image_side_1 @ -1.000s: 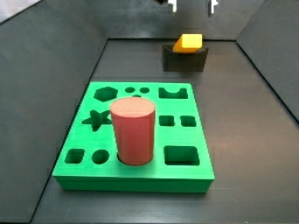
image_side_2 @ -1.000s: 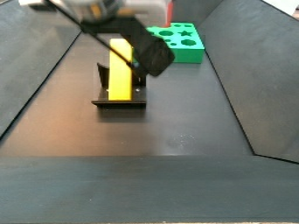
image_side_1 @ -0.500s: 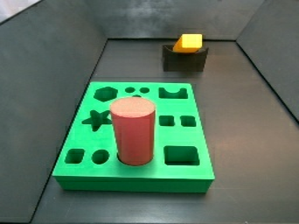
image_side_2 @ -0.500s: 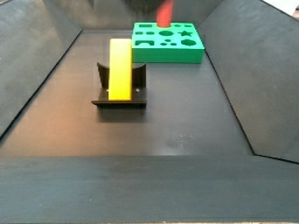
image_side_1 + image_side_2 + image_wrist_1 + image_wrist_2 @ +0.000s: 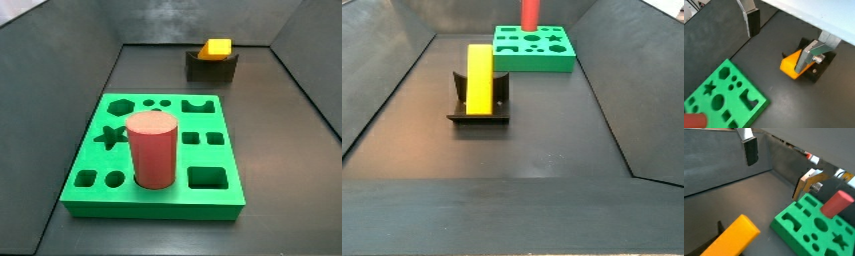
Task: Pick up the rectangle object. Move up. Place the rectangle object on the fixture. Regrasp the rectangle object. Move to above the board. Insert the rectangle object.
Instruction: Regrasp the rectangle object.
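The board (image 5: 156, 150) is the largest thing here: a bright green square slab lying flat on the dark floor, its top cut with a star, a hexagon, circles and squares. In both side views a red cylinder (image 5: 151, 150) stands upright in one of its holes, and it also shows in a wrist view (image 5: 837, 203). No writing or label can be read on any piece.

The rectangle object (image 5: 478, 76) is a long yellow-orange block with a square cross-section and plain, unmarked faces. It rests in the notch of the fixture (image 5: 478, 110), leaning rather than lying flat, with its long axis running along the length of the trough, toward the board. In a side view only its square end (image 5: 215, 47) shows above the dark fixture (image 5: 211, 67), well apart from the board. In both wrist views it appears as an orange bar (image 5: 791, 62) (image 5: 731, 238) sitting on the dark block (image 5: 814, 71).

The gripper (image 5: 784, 30) shows only in the wrist views, above the floor and clear of every piece; it is out of both side views. Its two silver fingers (image 5: 750, 14) (image 5: 747, 145) are spread wide with nothing between them. One finger (image 5: 811, 54) seems to overlap the block in a wrist view, but from that angle contact cannot be judged.
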Available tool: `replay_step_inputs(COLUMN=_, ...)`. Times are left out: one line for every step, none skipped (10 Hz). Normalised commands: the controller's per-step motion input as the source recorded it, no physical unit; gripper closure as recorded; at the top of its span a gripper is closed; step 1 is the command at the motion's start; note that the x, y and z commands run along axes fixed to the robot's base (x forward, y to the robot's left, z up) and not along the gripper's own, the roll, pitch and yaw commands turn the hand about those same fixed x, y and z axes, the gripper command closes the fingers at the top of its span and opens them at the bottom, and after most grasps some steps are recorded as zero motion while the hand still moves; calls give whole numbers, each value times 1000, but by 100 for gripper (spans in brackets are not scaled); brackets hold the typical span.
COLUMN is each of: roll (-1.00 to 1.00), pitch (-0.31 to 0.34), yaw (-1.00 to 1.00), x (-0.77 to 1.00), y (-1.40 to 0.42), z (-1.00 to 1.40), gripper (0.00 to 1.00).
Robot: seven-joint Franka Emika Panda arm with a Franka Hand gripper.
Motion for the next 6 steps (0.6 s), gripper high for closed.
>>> replay_step_inputs(roll=1000, pitch=40, yaw=40, x=6, y=-45, z=19, gripper=0)
replay_step_inputs(roll=1000, pitch=39, yaw=40, x=12, y=-30, z=4, gripper=0)
replay_step_inputs(roll=1000, pitch=38, yaw=41, x=15, y=-21, z=3, gripper=0)
replay_step_inputs(roll=1000, pitch=40, yaw=42, x=19, y=-19, z=7, gripper=0)
replay_step_inputs(roll=1000, pitch=43, yaw=43, x=17, y=-16, z=7, gripper=0)
replay_step_inputs(roll=1000, pitch=53, yaw=46, x=21, y=-18, z=4, gripper=0)
